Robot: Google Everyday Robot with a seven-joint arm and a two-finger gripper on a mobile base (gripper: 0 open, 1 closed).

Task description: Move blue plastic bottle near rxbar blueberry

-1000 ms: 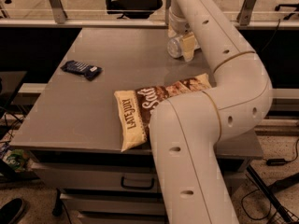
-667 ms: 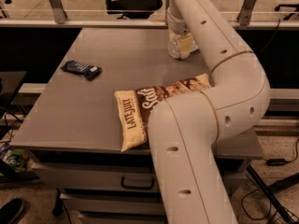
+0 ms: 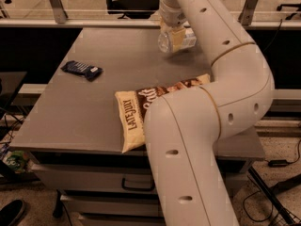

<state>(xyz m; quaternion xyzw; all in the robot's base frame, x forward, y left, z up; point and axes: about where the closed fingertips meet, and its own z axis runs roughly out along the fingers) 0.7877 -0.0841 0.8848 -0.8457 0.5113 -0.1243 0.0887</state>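
Observation:
The blue plastic bottle (image 3: 164, 42) is a small clear bottle, tilted on its side in my gripper (image 3: 175, 39) over the far middle of the grey table (image 3: 70, 112), just above its surface. The gripper is shut on the bottle, with a yellowish finger pad (image 3: 177, 36) across its middle. The rxbar blueberry (image 3: 81, 70), a flat dark navy wrapper with white lettering, lies on the table's left part, well to the left of the bottle and nearer the front.
A large brown-and-cream chip bag (image 3: 136, 114) lies at the table's front middle, partly hidden by my white arm (image 3: 188, 140), which fills the right foreground. A railing and an office chair stand behind the table. Drawers sit under the table front.
The bottle has come up off the table in the gripper, tilted over, and moved slightly left.

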